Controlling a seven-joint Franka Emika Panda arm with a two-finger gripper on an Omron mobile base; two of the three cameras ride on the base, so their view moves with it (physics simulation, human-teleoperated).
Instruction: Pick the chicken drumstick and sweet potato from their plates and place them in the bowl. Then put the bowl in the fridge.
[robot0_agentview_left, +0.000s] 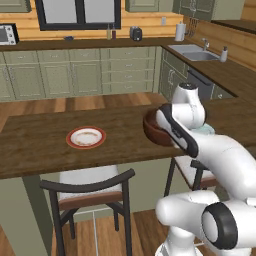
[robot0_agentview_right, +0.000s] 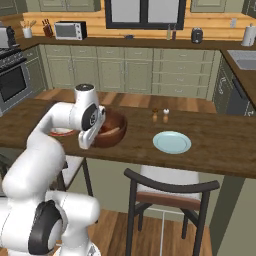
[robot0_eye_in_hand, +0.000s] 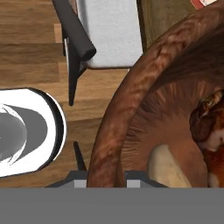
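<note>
Hand (robot0_eye_in_hand: 105, 175) pinching grained, wood-like rim of deep round bowl (robot0_eye_in_hand: 131, 105)

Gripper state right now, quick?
Gripper: shut on the rim of the bowl, with food inside it.

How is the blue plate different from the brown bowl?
The pale teal-blue plate is flat and bare; the dark reddish-brown bowl is deep and holds food. The plate sits alone on the wooden counter, while the claw is shut on the bowl's rim. Both are round, but only the plate stands on the counter.
</note>
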